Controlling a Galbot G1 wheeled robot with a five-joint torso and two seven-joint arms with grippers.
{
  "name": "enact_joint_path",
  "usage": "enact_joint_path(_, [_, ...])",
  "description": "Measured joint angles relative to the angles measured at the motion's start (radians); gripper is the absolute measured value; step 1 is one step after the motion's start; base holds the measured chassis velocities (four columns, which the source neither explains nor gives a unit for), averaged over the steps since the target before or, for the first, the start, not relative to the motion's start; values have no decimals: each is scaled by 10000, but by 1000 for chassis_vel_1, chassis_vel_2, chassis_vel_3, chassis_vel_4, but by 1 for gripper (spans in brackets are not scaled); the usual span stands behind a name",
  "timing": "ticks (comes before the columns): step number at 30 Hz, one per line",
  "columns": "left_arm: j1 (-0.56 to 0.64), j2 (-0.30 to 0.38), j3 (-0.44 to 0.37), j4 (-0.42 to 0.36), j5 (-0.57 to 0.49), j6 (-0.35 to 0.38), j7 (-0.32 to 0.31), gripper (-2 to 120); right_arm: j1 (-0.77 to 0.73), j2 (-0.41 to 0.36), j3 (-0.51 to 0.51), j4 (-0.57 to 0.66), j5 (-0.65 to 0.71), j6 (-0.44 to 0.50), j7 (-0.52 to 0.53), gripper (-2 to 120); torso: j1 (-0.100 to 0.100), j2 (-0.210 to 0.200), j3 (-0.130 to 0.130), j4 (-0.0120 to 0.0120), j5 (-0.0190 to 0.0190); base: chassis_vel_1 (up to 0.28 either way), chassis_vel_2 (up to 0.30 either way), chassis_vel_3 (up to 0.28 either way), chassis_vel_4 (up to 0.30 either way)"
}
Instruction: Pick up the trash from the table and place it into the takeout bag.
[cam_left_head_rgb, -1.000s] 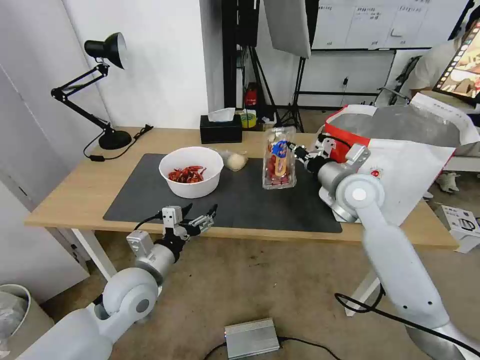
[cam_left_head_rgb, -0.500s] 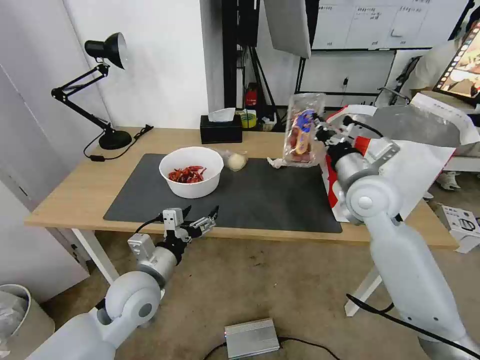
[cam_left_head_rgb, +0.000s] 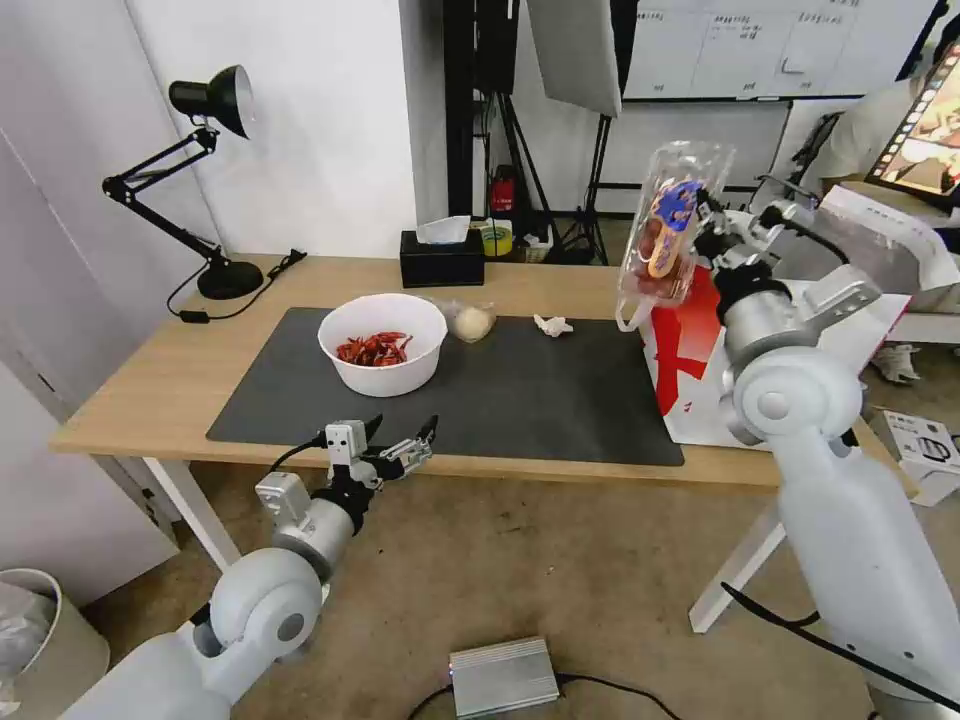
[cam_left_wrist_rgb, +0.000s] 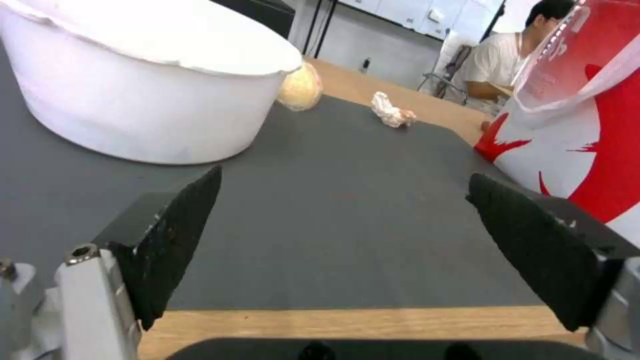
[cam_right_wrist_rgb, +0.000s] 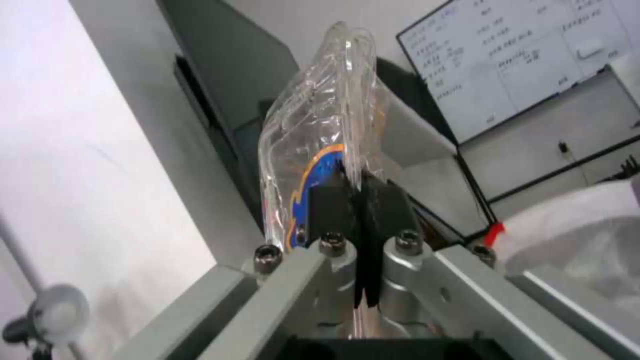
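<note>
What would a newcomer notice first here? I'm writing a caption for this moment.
The right claw holds a clear plastic box of red bits high in the air, beside the big red-and-white takeout bag at the table's right end. Next, the white bowl of red chilli scraps on the dark mat; the left claw waits open at the table's near edge.

A lab or studio workspace: a light-wood table (cam_left_head_rgb: 150, 375) on bare concrete floor (cam_left_head_rgb: 520, 560), a softbox (cam_left_head_rgb: 575, 50) on a tripod stand (cam_left_head_rgb: 595, 190), and a written whiteboard (cam_left_head_rgb: 740, 45) on the back wall.
</note>
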Motion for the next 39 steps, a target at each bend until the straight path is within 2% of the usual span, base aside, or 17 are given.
enact_joint_path(14, [170, -125, 26, -16, 173, -8, -5, 100, 446, 156, 86, -315, -129, 1290, 669, 0, 0, 0, 0, 0, 0, 0, 0, 0, 0])
enact_joint_path(39, [155, -131, 45, 3, 202, -17, -7, 100, 636, 208, 399, -1014, -1635, 1878, 1227, 0, 0, -1, 0, 0, 0, 0, 0, 0, 0])
